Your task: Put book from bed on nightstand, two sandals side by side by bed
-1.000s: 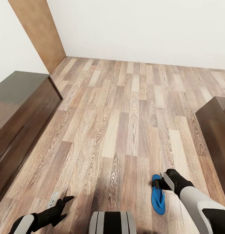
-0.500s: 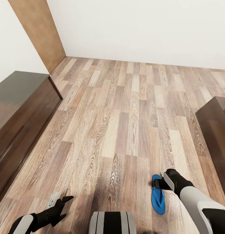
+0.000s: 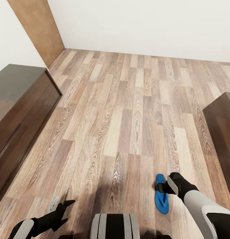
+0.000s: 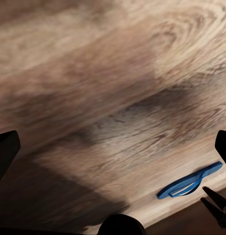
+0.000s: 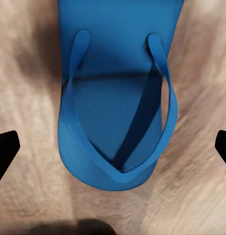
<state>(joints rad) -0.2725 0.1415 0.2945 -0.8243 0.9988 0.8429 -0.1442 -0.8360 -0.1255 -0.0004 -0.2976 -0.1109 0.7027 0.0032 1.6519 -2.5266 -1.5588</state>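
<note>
A wood-plank floor point(image 3: 128, 109) in mixed brown and tan boards runs to plain white walls point(image 3: 145, 26), with a tan wooden door panel point(image 3: 37, 30) in the far left corner. A long glossy dark brown cabinet point(image 3: 18, 109) stands along the left, and another dark reddish-brown wooden piece point(image 3: 224, 132) at the right edge.

The bright blue flat sandal point(image 3: 161, 197) lies on the floor, a thin blue Y-strap arching over its textured sole point(image 5: 117, 122). The right gripper point(image 3: 165, 186) is open above one end of it. The left gripper point(image 3: 61, 203) hovers low over the boards, fingers spread and holding nothing.
</note>
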